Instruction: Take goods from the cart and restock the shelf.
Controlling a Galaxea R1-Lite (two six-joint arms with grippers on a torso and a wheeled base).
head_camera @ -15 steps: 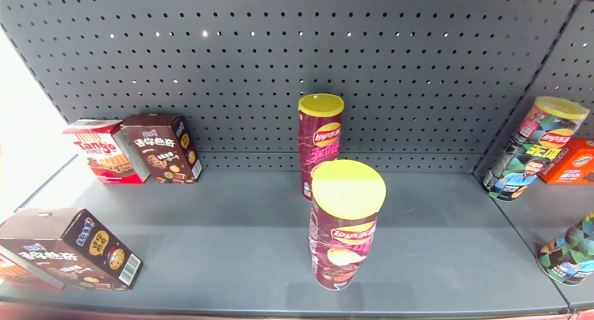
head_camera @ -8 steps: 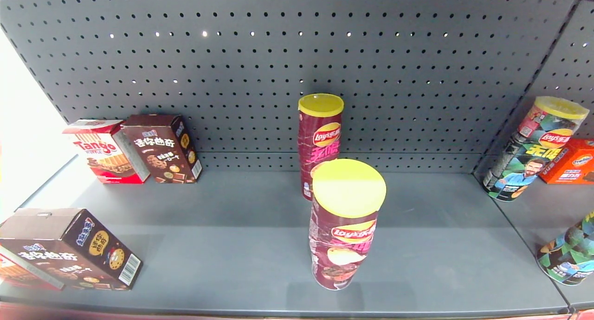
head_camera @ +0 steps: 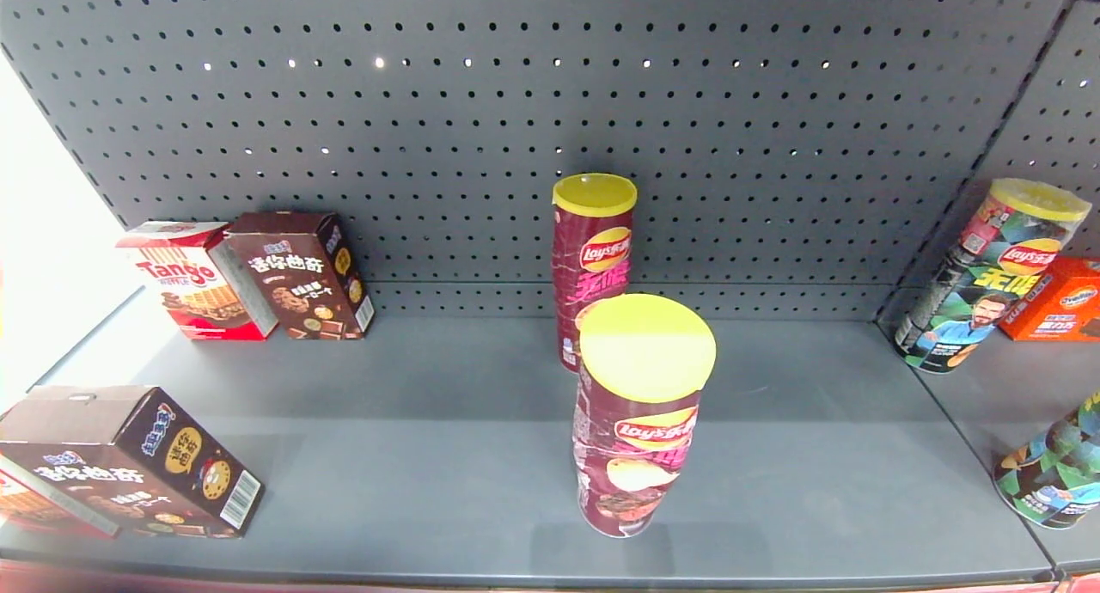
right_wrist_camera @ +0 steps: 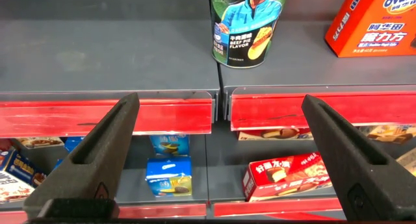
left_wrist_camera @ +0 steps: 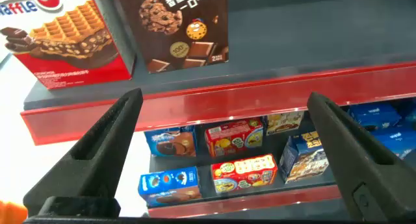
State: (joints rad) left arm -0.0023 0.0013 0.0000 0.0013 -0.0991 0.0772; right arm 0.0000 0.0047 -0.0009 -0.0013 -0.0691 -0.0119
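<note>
Head view, and the near maroon cardboard chip tube with its yellow plastic lid stands upright on the grey metal shelf, at six o'clock of its twin tube by the perforated back panel. My left pincer is spread wide, released; my right pincer likewise.

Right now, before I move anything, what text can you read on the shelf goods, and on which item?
"Tango": red wafer box, back left.
"迷你曲奇": brown cookie box beside it.
"Lay's": front maroon can and rear maroon can.
"BEEF PIE FLAVOR": green can.
Orange box: name cut off at the picture's edge.
Lower-shelf boxes: print mostly too small to read.
</note>
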